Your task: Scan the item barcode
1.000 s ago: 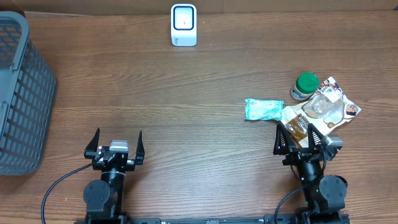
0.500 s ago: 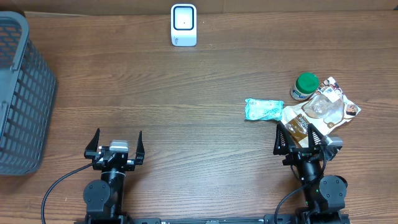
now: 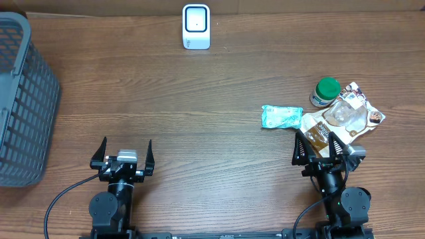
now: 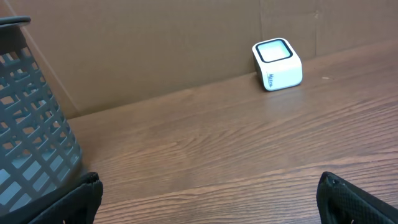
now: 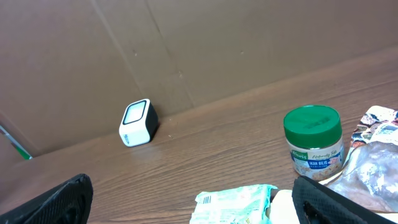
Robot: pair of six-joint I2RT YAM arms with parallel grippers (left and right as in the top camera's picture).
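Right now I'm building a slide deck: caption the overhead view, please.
Both open: left end effector and right end effector; scanner ahead, basket at left, jar, teal packet and snack bags at right.

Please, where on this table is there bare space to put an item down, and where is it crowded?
The widest bare wood lies between the basket and the teal packet, in front of the scanner. The right side is crowded: that teal packet, the jar and the snack bag sit close together.

Nothing changes from the earlier pictures to now. The left gripper [image 3: 126, 143] and the right gripper [image 3: 316, 138] do not move. Nothing else shifts.
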